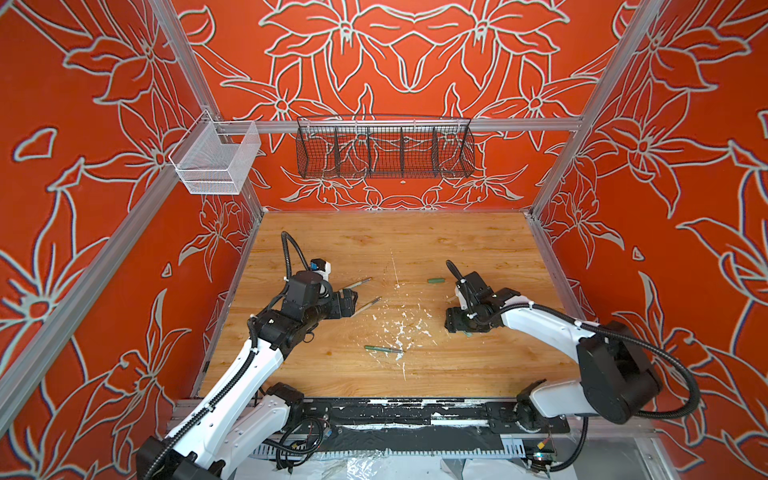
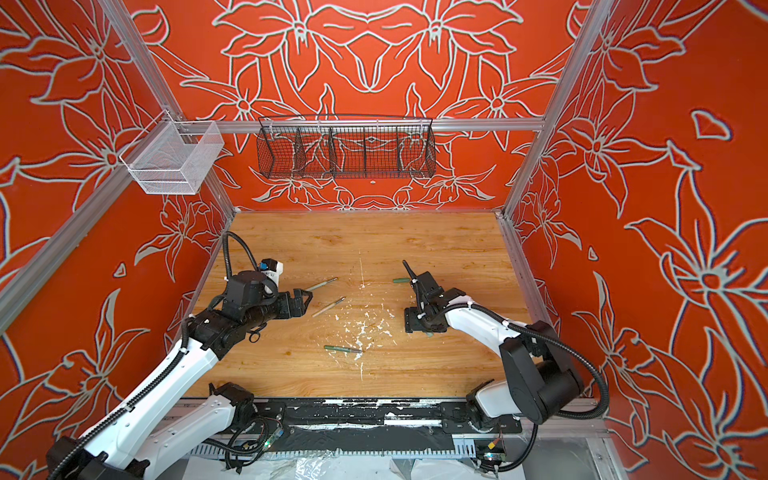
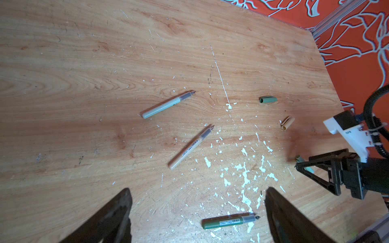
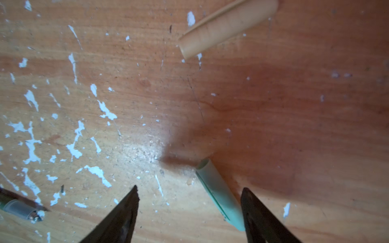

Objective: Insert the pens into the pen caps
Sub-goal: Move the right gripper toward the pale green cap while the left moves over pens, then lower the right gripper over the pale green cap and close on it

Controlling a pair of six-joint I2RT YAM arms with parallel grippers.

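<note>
Three pens lie on the wooden table: a pale green pen (image 1: 357,284) (image 3: 168,104), a tan pen (image 1: 368,306) (image 3: 190,147) and a dark green pen (image 1: 383,349) (image 3: 229,221). My left gripper (image 1: 353,301) (image 3: 199,189) hangs open and empty above the table, just left of the tan pen. A dark green cap (image 1: 435,280) (image 3: 267,100) and a tan cap (image 3: 287,123) (image 4: 227,27) lie to the right. My right gripper (image 1: 459,328) (image 4: 189,188) points down, open, with the light green cap (image 4: 219,195) lying between its fingers, close to one finger.
White paint flecks (image 1: 401,332) are scattered over the table's middle. A black wire basket (image 1: 384,147) hangs on the back rail and a white mesh basket (image 1: 216,160) at the back left. Orange walls close three sides.
</note>
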